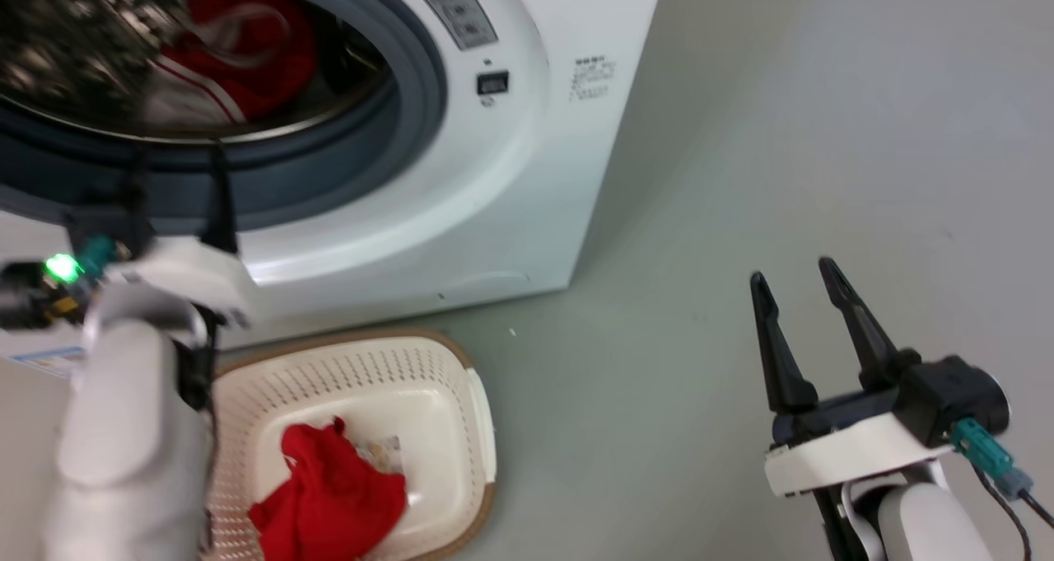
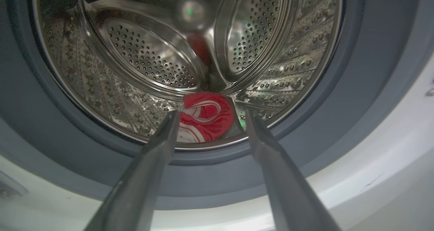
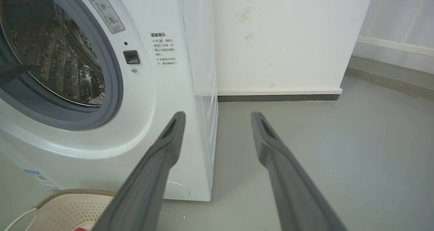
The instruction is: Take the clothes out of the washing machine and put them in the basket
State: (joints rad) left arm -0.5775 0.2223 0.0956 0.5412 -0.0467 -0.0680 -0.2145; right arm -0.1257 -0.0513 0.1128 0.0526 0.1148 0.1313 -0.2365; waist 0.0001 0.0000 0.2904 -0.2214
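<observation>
The washing machine (image 1: 527, 174) stands with its porthole open to the robot. The left end effector (image 1: 177, 194) is raised in front of the lower arc of the grey door seal (image 1: 412, 108), its two fingers spread apart and holding nothing. In the left wrist view, a red garment with white stripes (image 2: 208, 117) lies on the bottom of the perforated steel drum (image 2: 145, 61), just behind the drum's front lip. It shows between the fingertips, and the seal and lip lie between the fingers and the cloth.

On the grey floor (image 1: 782, 133) close to the machine's foot sits the basket (image 1: 482, 413), just below the left forearm. Inside it, a crumpled red garment (image 1: 329, 495) partly covers a paper label on the base.

The right end effector (image 1: 792, 274) hovers well to the right over bare floor, also spread and empty, its fingers pointing past the machine's right front corner. Beside the porthole are a small dark latch (image 3: 131, 57) and a printed sticker (image 3: 163, 48). Behind the machine a white wall (image 3: 278, 37) meets the floor at a dark skirting strip.
</observation>
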